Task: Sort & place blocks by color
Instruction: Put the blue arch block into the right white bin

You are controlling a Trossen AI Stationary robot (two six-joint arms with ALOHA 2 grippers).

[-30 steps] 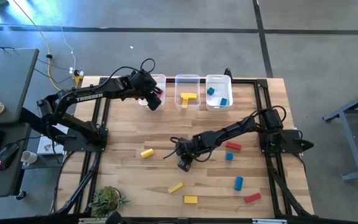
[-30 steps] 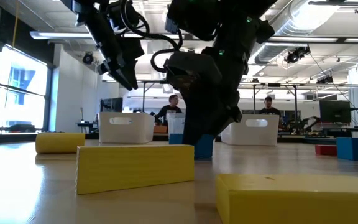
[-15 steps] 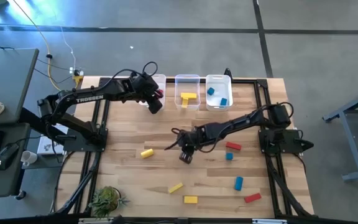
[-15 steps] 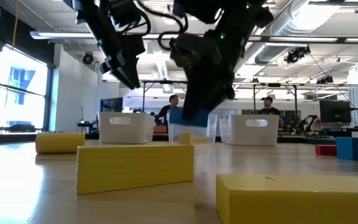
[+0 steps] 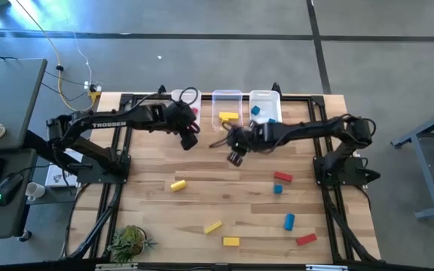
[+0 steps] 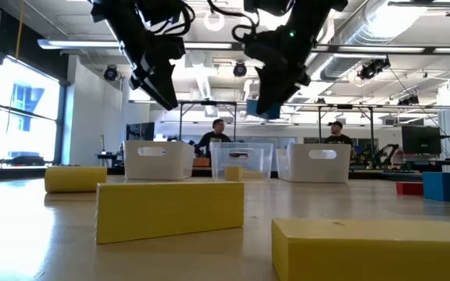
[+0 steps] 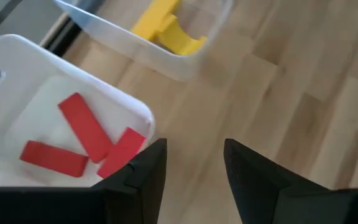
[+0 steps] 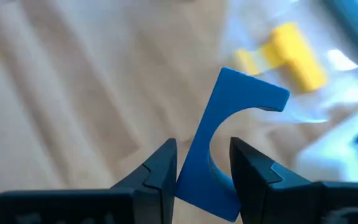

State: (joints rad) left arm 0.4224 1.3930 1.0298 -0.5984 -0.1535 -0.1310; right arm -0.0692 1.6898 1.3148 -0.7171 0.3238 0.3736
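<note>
Right gripper (image 5: 236,156) risen toward frame top, clamping blue block (image 8: 225,134). Left gripper (image 7: 194,171) fingers parted. Bins: red blocks (image 7: 82,140), yellow block (image 5: 228,117). Arm reads TROSSEN (image 5: 114,119).

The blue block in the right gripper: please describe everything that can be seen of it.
The blue block is a flat, solid-coloured piece with a curved notch cut into one edge, arch-like. It looks smooth, matte. The right gripper pinches its lower end between both fingers, so it stands up past them, tilted. It is lifted clear of the wooden table, in front of the bins.
</note>
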